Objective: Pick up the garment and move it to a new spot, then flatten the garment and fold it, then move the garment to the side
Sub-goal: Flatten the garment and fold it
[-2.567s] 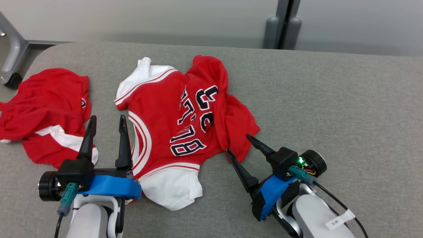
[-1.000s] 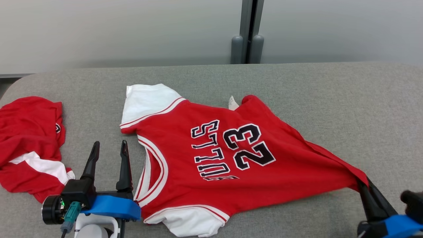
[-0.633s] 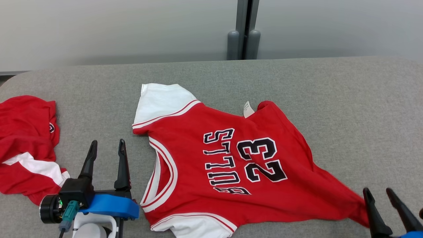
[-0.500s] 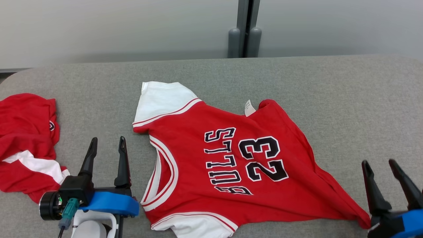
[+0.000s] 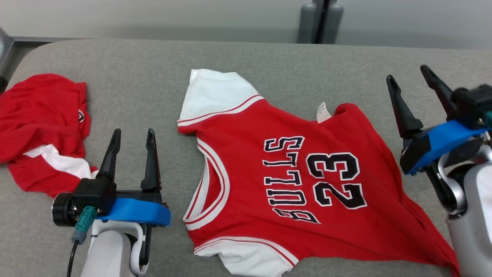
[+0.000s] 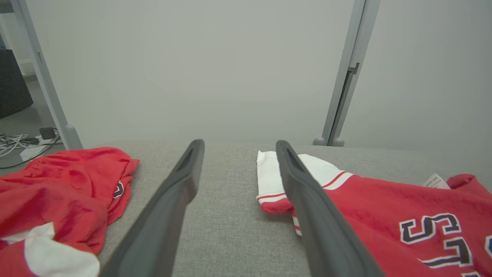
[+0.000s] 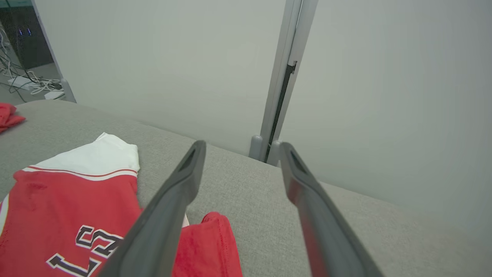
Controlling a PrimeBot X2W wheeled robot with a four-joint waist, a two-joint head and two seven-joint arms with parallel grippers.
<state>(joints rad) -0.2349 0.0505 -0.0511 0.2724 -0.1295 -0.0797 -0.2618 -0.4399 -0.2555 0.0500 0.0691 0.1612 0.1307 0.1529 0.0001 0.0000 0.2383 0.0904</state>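
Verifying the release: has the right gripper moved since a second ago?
Yes. The right gripper, open, went from the jersey hem toward the far table edge.

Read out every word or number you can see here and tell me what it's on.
"BULLS": on the red jersey.
"23": on the same jersey, beside the word.
Its white tag, at the jersey's edge: too small to read.
The badge on the other red garment: too blurred to read.

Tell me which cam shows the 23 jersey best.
Head view: nearly the whole jersey lies spread out, lettering and number readable. Left wrist view catches one white sleeve and a few letters; right wrist view the same sleeve and some lettering.
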